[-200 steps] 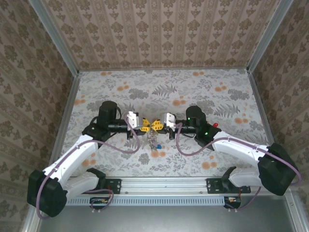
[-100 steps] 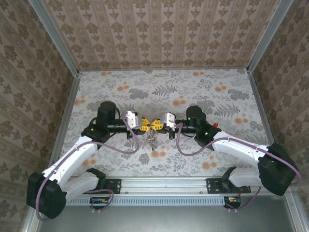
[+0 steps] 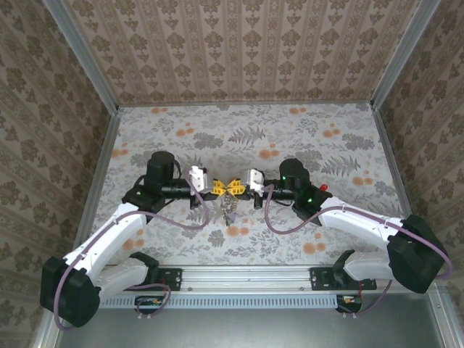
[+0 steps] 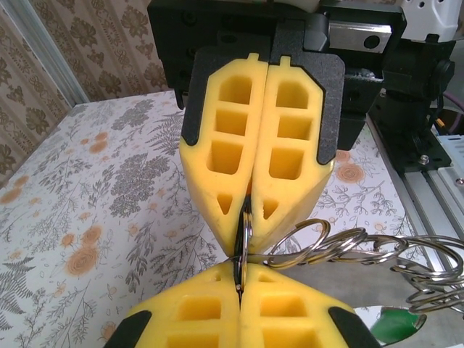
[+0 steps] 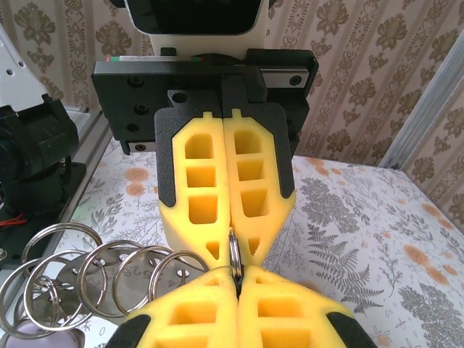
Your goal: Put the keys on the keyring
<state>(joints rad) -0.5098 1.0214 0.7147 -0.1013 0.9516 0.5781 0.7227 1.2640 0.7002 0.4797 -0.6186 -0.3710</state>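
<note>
My left gripper [image 3: 221,188] and right gripper [image 3: 238,187] meet tip to tip above the middle of the table. Both are shut on the keyring [image 3: 230,188], one from each side. In the left wrist view the keyring [image 4: 245,235] stands edge-on, pinched between my left gripper [image 4: 241,271] and the right gripper's fingers [image 4: 290,145] opposite. The right wrist view has the keyring [image 5: 234,254] clamped in my right gripper [image 5: 236,275], facing the left gripper's fingers [image 5: 203,181]. Keys [image 3: 229,209] hang under it on several small split rings [image 5: 109,279], [image 4: 348,246].
The floral table [image 3: 254,138] is walled by patterned panels on three sides. A small red item [image 3: 323,188] lies beside the right arm. A metal rail [image 3: 246,279] runs along the near edge by the arm bases.
My left gripper has closed fully on the keyring. The hanging keys have swung slightly beneath the grippers. The right gripper stays shut in place.
</note>
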